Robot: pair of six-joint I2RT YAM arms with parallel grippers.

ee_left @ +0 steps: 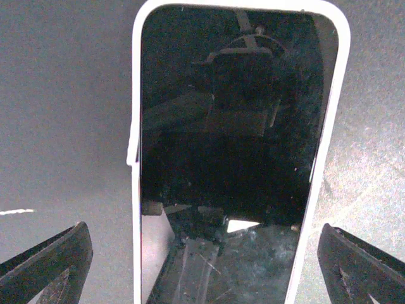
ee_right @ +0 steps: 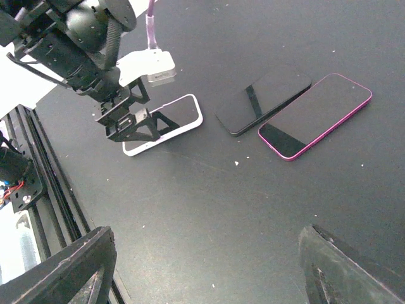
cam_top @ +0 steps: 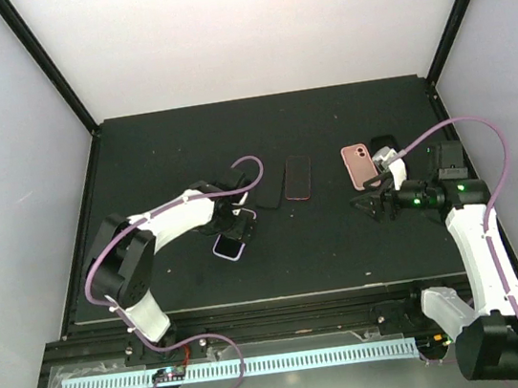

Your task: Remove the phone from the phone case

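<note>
A phone in a white case [ee_left: 228, 158] lies screen up on the black mat. It also shows in the top view [cam_top: 229, 246] and the right wrist view [ee_right: 166, 122]. My left gripper [ee_left: 202, 278] is open and low over it, with one finger [ee_left: 47, 263] left of the case and the other finger [ee_left: 361, 263] right of it, neither touching. In the top view the left gripper [cam_top: 235, 228] sits over the phone's far end. My right gripper [cam_top: 369, 206] is open and empty above bare mat, and in its own view [ee_right: 202, 272] it looks toward the left gripper [ee_right: 123, 120].
A bare black phone [ee_right: 262, 100] and a phone in a magenta case [ee_right: 314, 115] lie side by side mid-mat; the magenta one also shows from above [cam_top: 297, 178]. A pink phone or case, back up [cam_top: 359, 166], lies by the right arm. A mat edge rail [ee_right: 38, 164] runs at left.
</note>
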